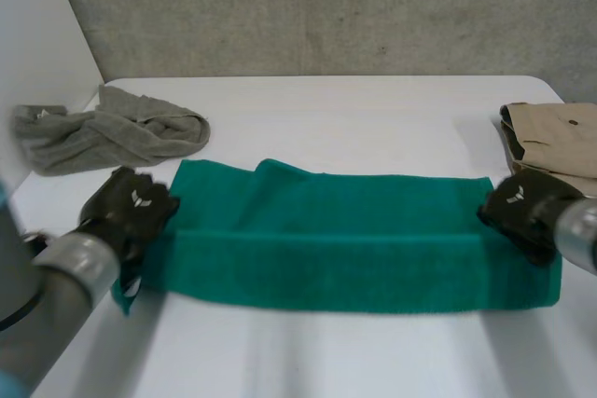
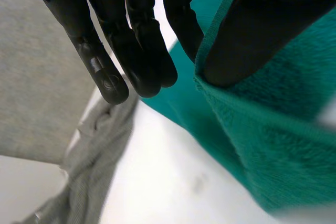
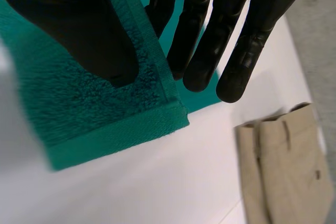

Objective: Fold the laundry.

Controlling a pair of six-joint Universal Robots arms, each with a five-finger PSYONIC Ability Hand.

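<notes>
Towel (image 1: pixel 345 240), green, lies in a long folded band across the desk (image 1: pixel 354 118). I see my left hand (image 1: pixel 131 207) pinching its left end between thumb and straight fingers, and my right hand (image 1: pixel 522 207) pinching its right corner likewise. Grey cloth (image 1: pixel 103 132) lies behind the left end, beige trousers (image 1: pixel 555 137) behind the right.

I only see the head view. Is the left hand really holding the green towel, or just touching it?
Observer: Holding. Its wrist view shows the left hand with its thumb on the edge of the green towel and straight fingers behind it.
Operator: And the right one?
Observer: Same pinch. The right hand has its thumb by the towel's corner, fingers under the edge.
Operator: What's the tan thing?
Observer: Folded tan trousers; a belt loop shows.
</notes>
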